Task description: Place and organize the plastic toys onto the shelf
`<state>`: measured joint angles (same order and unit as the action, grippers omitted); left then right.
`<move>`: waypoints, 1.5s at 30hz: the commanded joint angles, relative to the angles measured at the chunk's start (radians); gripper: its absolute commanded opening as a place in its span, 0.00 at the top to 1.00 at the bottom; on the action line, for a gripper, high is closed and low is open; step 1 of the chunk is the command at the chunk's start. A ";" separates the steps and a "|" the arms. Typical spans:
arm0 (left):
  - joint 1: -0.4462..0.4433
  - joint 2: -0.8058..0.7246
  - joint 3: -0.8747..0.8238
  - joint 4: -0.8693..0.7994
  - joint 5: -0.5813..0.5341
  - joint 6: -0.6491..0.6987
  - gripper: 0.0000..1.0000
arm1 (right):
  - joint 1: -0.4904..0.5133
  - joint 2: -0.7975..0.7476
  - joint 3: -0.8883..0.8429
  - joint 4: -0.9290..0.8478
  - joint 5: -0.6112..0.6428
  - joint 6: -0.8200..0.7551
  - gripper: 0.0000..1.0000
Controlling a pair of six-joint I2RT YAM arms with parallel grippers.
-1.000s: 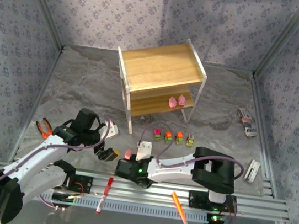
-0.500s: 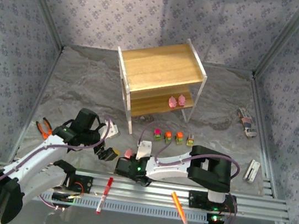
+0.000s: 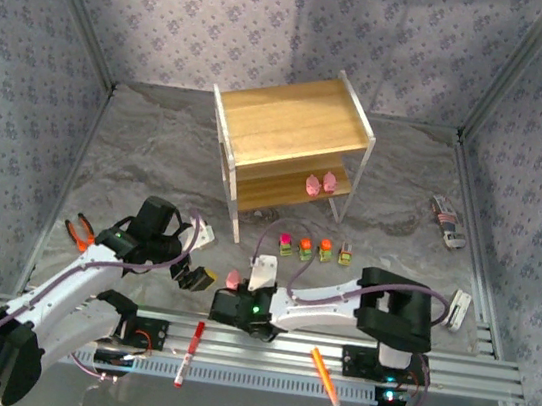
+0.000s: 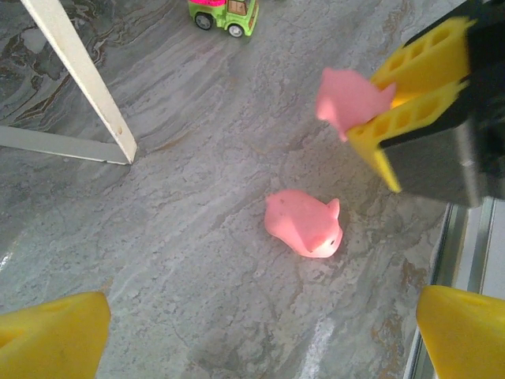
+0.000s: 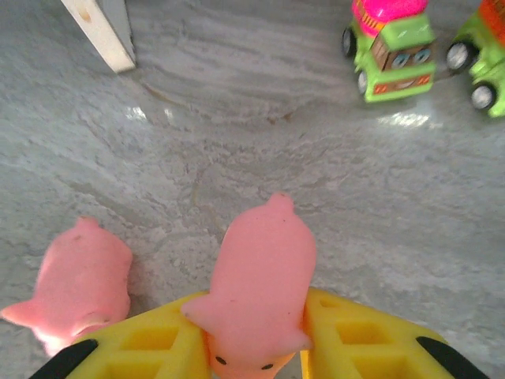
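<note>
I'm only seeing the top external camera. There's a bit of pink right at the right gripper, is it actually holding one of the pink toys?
Observer: Yes. On the right wrist camera the right gripper is shut on a pink figure, which is pinched between its yellow fingers.
Operator: Is there another one loose nearby?
Observer: Yes. A second pink figure lies on the table, beside the held one and not touching it.
Operator: And the other arm?
Observer: The left gripper is open. On the left wrist camera its fingertips are wide apart, and the loose figure lies ahead of them, touching neither.
</note>
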<state>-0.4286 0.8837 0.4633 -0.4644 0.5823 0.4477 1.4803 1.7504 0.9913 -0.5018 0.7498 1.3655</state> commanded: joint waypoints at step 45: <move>-0.088 0.069 0.112 0.079 -0.054 -0.110 0.00 | -0.388 -0.535 -0.066 0.094 -0.036 -0.707 0.67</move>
<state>-0.5072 0.9455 0.5568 -0.3901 0.4965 0.3382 1.1160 1.2320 0.9279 -0.4603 0.7574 0.7345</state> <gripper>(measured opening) 0.995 0.334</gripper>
